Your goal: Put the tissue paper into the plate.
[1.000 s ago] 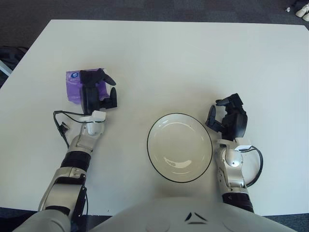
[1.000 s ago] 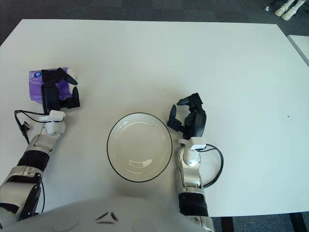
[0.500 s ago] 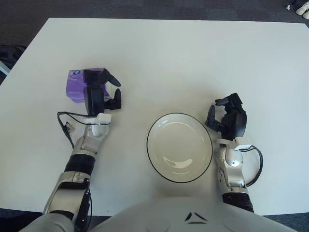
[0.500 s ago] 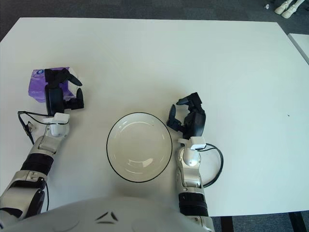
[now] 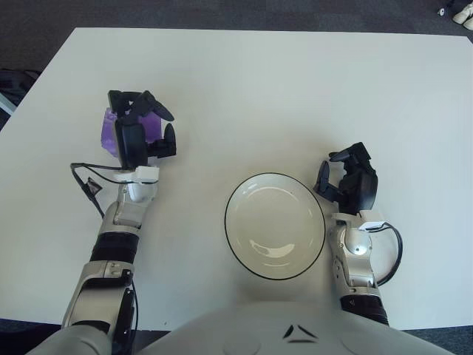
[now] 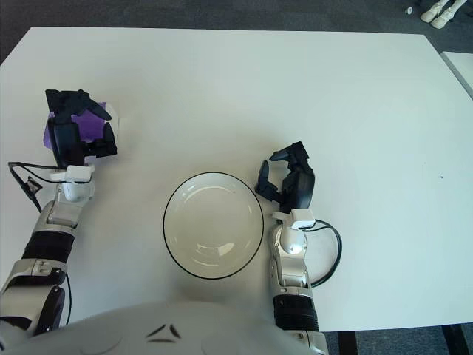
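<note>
White table [image 5: 244, 81] fills almost the whole view, and the plate [image 5: 274, 225] sits on it close to the robot's body. The plate is pale with a thin dark rim, and nothing lies in it. Just to the right of the plate is the right hand [image 5: 349, 180]. Its dark fingers are loosely curled and hold nothing.

Far to the left of the plate, and a bit farther back, is the left hand [image 5: 137, 133]. It is right over the purple tissue paper [image 5: 111, 134], with its fingers spread across the pack. I cannot tell if the fingers are squeezing it or only lying over it. The pack is well apart from the plate.

Past the far edge of the table the floor [image 5: 222, 13] is dark grey carpet.
</note>
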